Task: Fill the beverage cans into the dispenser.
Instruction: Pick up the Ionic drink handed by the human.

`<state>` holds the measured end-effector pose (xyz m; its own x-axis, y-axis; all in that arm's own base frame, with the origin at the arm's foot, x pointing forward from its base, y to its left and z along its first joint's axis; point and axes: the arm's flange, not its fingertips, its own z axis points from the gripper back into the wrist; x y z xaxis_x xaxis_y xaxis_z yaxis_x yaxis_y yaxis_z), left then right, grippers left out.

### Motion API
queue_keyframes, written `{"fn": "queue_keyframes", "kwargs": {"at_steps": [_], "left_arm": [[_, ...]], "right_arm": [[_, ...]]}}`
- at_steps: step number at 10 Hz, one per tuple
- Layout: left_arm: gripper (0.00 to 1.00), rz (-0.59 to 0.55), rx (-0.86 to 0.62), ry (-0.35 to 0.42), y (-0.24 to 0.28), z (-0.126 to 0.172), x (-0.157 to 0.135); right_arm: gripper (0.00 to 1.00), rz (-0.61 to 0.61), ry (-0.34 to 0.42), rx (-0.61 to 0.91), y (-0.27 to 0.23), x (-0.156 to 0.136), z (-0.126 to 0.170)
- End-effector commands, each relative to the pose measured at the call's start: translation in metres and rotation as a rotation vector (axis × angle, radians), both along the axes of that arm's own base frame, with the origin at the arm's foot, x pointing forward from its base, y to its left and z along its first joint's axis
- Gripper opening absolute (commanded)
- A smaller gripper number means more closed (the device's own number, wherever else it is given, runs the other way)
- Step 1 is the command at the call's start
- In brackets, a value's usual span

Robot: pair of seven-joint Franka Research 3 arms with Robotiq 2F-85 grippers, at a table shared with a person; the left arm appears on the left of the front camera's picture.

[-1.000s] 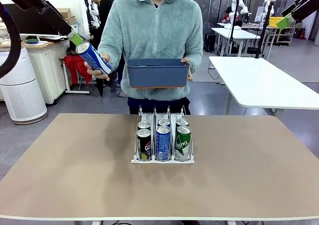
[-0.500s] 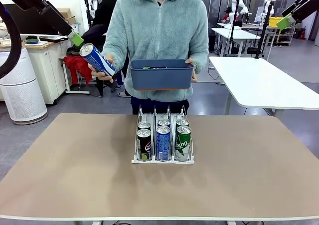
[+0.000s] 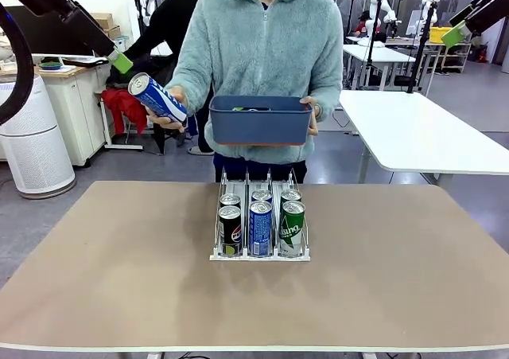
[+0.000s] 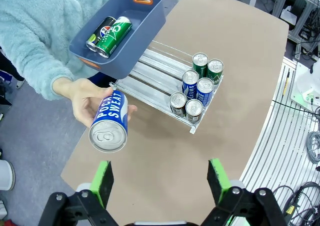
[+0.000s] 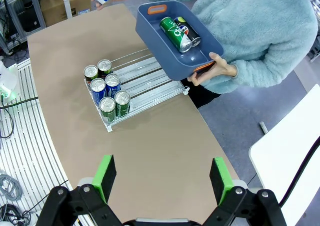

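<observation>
Your left pincer (image 4: 161, 178) hangs released, its green pads spread wide with nothing between them, high beyond the far left corner of the desk (image 3: 119, 287). Just ahead of it, apart from the pads, a person's hand (image 4: 80, 99) holds out a slim blue-and-white can (image 4: 109, 123), tilted, with its round silver top turned toward you. Your right pincer (image 5: 162, 178) is released too, raised off the far right corner and holding nothing.

The person's other hand (image 5: 212, 70) grips a blue-grey plastic bin (image 3: 261, 124) with rounded corners and orange handle slots. A black can (image 4: 100, 28) and a green can (image 4: 115, 29) lie on their sides in it, touching.

The white wire rack (image 4: 145, 75) sits mid-desk, toward the far edge. Six cans (image 3: 260, 230) stand upright in two rows at its near end, with black, blue and green in front, one per lane.

The desk top is matt tan with a pale rim. Beyond it are a grey floor, a white table (image 3: 421, 136) to the right and a white cylinder unit (image 3: 32, 152) to the left.

Since a second ago the person (image 3: 258, 48) in the fuzzy pale-teal fleece has moved slightly to the right, and the bin and held can have shifted slightly right. Both pincers and the rack are as they were.
</observation>
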<state>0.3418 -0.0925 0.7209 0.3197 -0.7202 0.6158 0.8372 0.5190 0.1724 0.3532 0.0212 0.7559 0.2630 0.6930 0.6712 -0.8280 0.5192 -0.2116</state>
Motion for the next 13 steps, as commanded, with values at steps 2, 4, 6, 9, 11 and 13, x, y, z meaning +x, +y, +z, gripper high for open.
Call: {"fn": "queue_keyframes", "kwargs": {"at_steps": [2, 4, 6, 9, 11, 13], "left_arm": [[1.0, 0.066, 0.015, -0.032, -0.01, -0.003, 0.005], [1.0, 0.085, 0.056, -0.029, -0.008, -0.008, 0.019], [1.0, 0.149, 0.078, -0.029, -0.002, -0.015, 0.034], [1.0, 0.102, 0.031, -0.057, 0.002, -0.028, 0.053], [1.0, 0.068, -0.004, -0.041, 0.011, -0.03, 0.064], [1.0, 0.042, -0.018, -0.023, 0.003, -0.032, 0.062]], "right_arm": [[1.0, -0.002, -0.007, 0.0, 0.0, 0.001, -0.001], [1.0, -0.002, -0.007, 0.0, 0.0, 0.001, -0.001], [1.0, -0.002, -0.007, 0.0, 0.0, 0.001, -0.001], [1.0, -0.002, -0.007, 0.0, 0.0, 0.001, -0.001], [1.0, -0.002, -0.007, 0.0, 0.0, 0.001, -0.001], [1.0, -0.002, -0.007, 0.0, 0.0, 0.001, -0.001]]}}
